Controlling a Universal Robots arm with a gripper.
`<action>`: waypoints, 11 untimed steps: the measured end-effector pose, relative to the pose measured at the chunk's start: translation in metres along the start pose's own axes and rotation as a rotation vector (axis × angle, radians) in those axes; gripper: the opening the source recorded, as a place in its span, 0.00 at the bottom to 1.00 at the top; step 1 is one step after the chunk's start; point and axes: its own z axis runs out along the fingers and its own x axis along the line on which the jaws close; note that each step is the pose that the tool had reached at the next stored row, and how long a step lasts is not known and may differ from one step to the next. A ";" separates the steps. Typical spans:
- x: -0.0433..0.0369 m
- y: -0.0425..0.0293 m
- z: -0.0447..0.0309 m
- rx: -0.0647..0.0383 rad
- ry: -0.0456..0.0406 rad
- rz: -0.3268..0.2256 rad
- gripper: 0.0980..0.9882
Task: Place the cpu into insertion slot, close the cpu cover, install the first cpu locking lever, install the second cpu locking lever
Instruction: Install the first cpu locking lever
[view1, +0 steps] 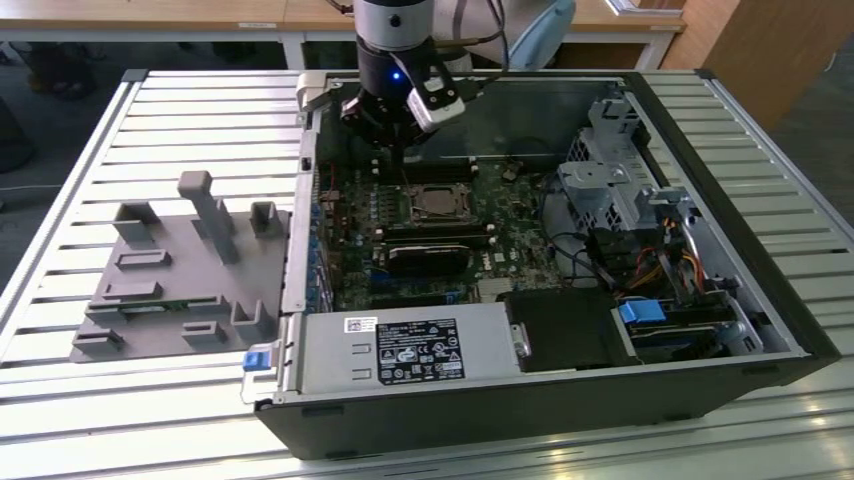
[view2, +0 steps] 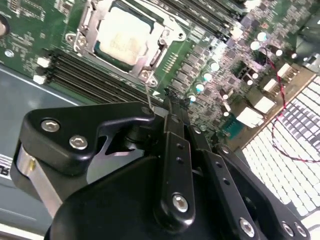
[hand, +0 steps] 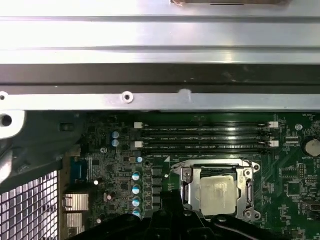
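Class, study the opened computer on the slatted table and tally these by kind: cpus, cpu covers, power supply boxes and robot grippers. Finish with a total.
cpu: 1
cpu cover: 1
power supply box: 1
gripper: 1
Total: 4

One cpu (hand: 218, 191) and one cpu cover (hand: 187, 190) are counted. One motherboard (hand: 295, 190) is noted. Four memory slots (hand: 205, 131) are tallied in the first wrist view. One power supply (view1: 407, 352) and one open computer case (view1: 534, 425) are logged. One grey fixture tray (view1: 174, 290) is recorded, and one slatted table (view1: 134, 420).
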 end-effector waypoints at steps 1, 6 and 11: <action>0.0015 0.0000 0.0000 0.000 0.0000 0.000 0.01; 0.0077 0.0009 0.0002 0.000 0.0001 0.000 0.01; 0.0107 0.0047 0.0009 0.000 0.0000 0.000 0.01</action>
